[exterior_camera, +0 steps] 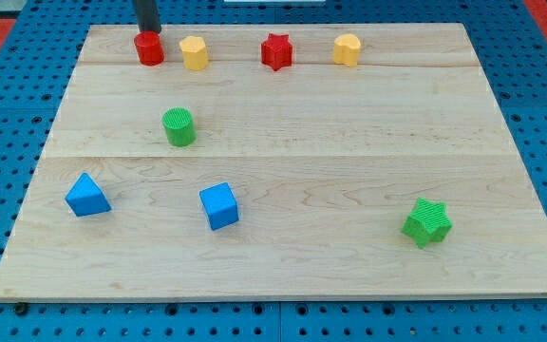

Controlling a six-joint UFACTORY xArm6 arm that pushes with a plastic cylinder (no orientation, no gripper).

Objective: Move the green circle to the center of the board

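Observation:
The green circle (179, 126) stands on the wooden board (330, 142), left of the board's middle. My tip (148, 31) is at the view's top left, right behind the red circle (149, 48) and seemingly touching it. The tip is well above the green circle in the view, with bare board between them.
A yellow block (194, 53), a red star (276, 51) and another yellow block (347, 49) line the top edge. A blue triangle (86, 195) and a blue cube (219, 205) sit at lower left. A green star (427, 222) sits at lower right.

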